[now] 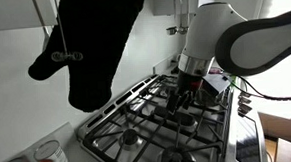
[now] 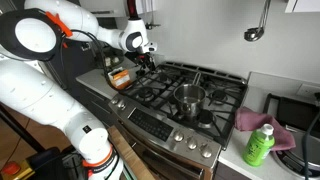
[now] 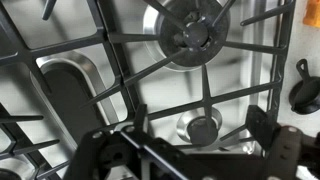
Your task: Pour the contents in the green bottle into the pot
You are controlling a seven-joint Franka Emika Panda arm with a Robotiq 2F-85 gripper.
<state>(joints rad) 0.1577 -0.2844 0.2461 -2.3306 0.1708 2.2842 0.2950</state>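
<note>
Hovering low over the black stove grate [image 3: 130, 60], your claw [image 3: 195, 155] has both fingers [image 3: 105, 150] spread wide and holds nothing. Only grate bars and the steel stovetop show between them.

Straight under the claw in the wrist view is a small burner cap [image 3: 200, 125]. Just beyond it is a bigger round burner [image 3: 195, 35].

In both exterior views the claw points down over one corner of the gas stove [image 2: 200, 85], near the grate. It does not touch the grate.

Out from the claw, toward the middle of the stove, a small shiny steel pot [image 2: 190, 97] sits on a burner, apart from the claw.

Farthest from the claw, across the whole stove, the green bottle [image 2: 260, 143] stands upright on the counter [image 2: 295, 165]. It is right against a crumpled pink cloth [image 2: 280, 130] and well apart from the claw.

On the wall beyond that end of the stove hangs a ladle [image 2: 255, 32].

In an exterior view a black oven mitt [image 1: 98, 43] hangs close to the camera, well apart from the claw, and covers part of the wall.
</note>
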